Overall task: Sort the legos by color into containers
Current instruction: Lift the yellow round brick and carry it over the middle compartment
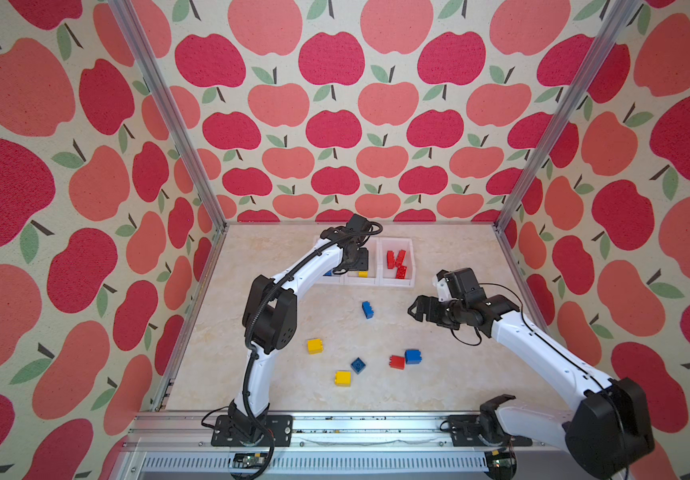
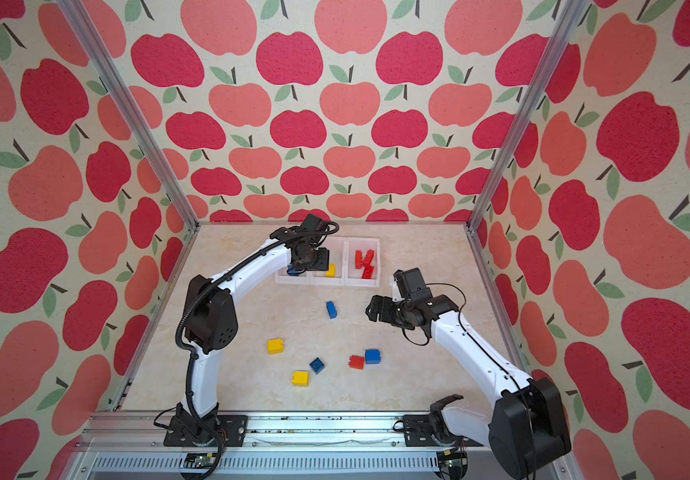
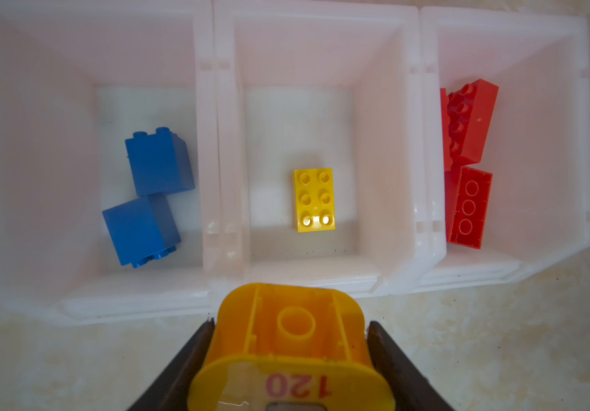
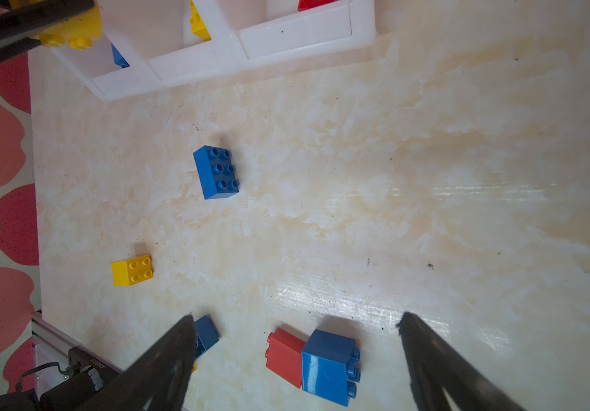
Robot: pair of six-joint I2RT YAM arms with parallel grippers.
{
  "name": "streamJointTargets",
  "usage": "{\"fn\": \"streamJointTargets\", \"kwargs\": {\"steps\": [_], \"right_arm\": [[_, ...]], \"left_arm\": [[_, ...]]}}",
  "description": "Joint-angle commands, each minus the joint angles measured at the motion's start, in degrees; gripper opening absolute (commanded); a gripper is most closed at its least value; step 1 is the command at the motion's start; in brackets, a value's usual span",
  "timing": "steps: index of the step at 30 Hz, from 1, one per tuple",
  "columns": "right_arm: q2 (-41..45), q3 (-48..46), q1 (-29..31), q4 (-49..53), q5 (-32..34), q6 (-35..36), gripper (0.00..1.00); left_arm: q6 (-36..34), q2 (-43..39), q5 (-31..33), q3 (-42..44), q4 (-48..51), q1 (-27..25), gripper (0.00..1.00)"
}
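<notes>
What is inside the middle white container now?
One flat yellow brick lies studs up on the floor of the middle container; nothing else shows. The rounded yellow piece in the jaws of the left gripper covers only part of its near rim.

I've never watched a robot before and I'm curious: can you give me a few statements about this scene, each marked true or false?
The left hand grips a rounded yellow piece. True.
The right hand holds a brick. False: it is open and empty.
The middle bin is empty. False: it holds one yellow brick.
On the table, a red brick touches a blue brick. True.
</notes>
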State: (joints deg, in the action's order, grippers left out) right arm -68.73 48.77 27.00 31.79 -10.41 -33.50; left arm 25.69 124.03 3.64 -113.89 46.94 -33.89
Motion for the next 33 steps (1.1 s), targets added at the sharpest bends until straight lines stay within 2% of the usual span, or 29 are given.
{"fn": "streamJointTargets", "kwargs": {"steps": [1,13,18,22,25,33], "right_arm": [[0.9,-0.7,0.3,1.4,0.3,-0.9,0.92],[1.2,-0.6,0.3,2.1,0.4,-0.9,0.92],[0.9,-0.8,0.2,2.0,0.3,-0.9,0.92],[0.3,-0.5,0.2,1.7,0.2,-1.0,0.92],[-0.1,-0.3,0.2,1.6,0.0,-1.0,0.92],[0.0,0.1,0.2,1.8,0.0,-1.1,0.92]], "left_arm": [[-2.7,4.7,0.4,-6.3,0.4,0.3,0.58],[-4.8,22.2,0.0,-28.3,4.0,2.2,0.58],[-5.0,23.5,-0.6,-28.7,2.2,3.3,0.6],[-5.0,23.5,-1.0,-28.7,1.9,3.6,0.75],[-5.3,23.1,-1.3,-28.5,1.5,3.4,0.81],[-5.3,20.9,-1.2,-26.7,0.7,2.8,0.86]]}}
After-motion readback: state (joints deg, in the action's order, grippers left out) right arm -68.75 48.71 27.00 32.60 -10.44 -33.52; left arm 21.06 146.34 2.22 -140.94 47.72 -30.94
